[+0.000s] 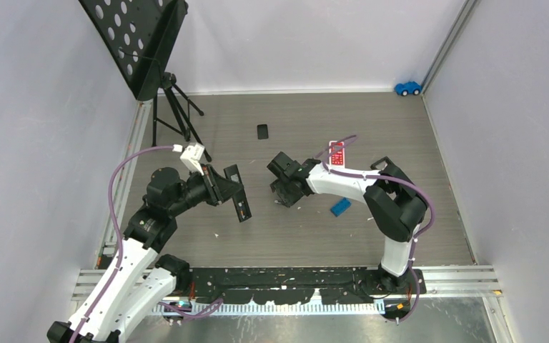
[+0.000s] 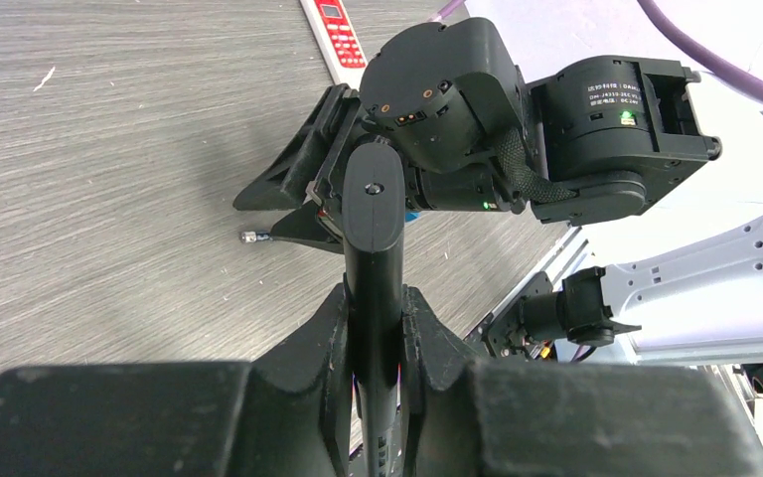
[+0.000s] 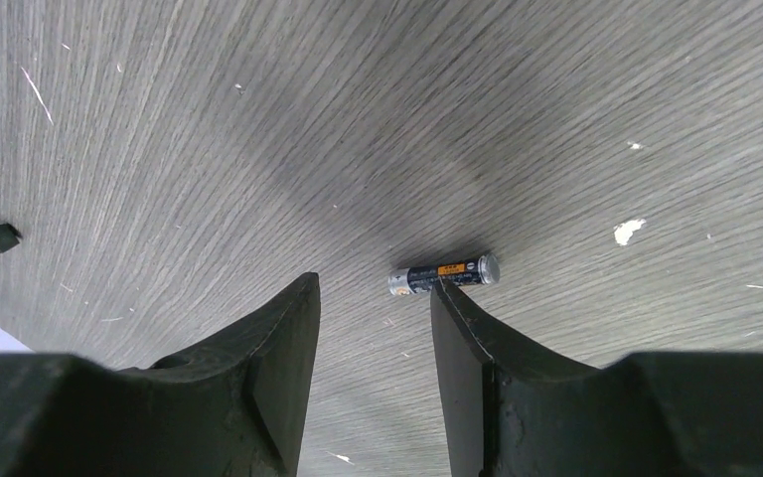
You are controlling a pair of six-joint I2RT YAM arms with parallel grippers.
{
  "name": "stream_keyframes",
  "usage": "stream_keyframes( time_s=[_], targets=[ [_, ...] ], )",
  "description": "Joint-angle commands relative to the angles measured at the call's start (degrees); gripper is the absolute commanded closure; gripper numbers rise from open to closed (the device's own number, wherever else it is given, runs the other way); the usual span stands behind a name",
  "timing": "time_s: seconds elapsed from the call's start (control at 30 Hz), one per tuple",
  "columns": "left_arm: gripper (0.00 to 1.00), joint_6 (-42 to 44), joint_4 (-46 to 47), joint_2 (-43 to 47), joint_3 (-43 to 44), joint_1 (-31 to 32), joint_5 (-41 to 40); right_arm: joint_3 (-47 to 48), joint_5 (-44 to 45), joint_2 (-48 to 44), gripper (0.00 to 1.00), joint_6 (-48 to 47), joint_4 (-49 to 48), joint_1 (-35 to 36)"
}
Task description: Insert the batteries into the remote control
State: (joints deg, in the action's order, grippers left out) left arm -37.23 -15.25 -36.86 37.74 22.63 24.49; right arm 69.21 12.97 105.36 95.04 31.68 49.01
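My left gripper is shut on a slim black remote control, held edge-on above the table; the top view shows it at the left. A dark battery with an orange band and silver ends lies flat on the table. My right gripper hangs open just above the table, and its right fingertip sits at the battery's near side. The battery is outside the jaws. From the left wrist view, the same battery lies at the tips of the right gripper.
A red and white remote lies behind the right arm, and a blue block sits beside that arm's forearm. A small black rectangle lies further back. A music stand is at the back left and a blue toy car in the back right corner.
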Motion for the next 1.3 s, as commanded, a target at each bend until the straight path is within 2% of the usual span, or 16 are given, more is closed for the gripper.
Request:
stream_keyframes(
  time_s=[0.0, 0.4, 0.57, 0.83, 0.97, 1.27],
  targets=[
    [1.0, -0.01, 3.3, 0.33, 1.4, 0.04, 0.93, 0.53, 0.94, 0.12, 0.5, 3.61, 0.4, 0.2],
    [1.0, 0.39, 3.15, 0.31, 1.55, 0.04, 0.65, 1.53, -0.39, 2.16, 0.54, 5.68, 2.95, 0.2],
    [1.0, 0.64, 3.0, 0.39, 1.77, 0.04, 0.64, 1.59, -3.72, 4.54, 0.63, 7.33, 2.95, -0.12],
    [1.0, 1.14, 2.61, 0.58, 1.9, 0.04, 0.41, 3.75, -4.24, 5.87, 0.67, 7.28, 5.87, -0.7],
    [1.0, 1.6, 2.0, 0.58, 2.35, 0.04, 0.3, 3.91, -7.18, 5.79, 0.75, 7.6, 7.3, -1.26],
    [1.0, 2.43, 1.34, 1.07, 3.31, 0.04, -0.03, 6.34, -6.6, 4.83, 0.69, 3.5, 15.92, -3.89]
  ],
)
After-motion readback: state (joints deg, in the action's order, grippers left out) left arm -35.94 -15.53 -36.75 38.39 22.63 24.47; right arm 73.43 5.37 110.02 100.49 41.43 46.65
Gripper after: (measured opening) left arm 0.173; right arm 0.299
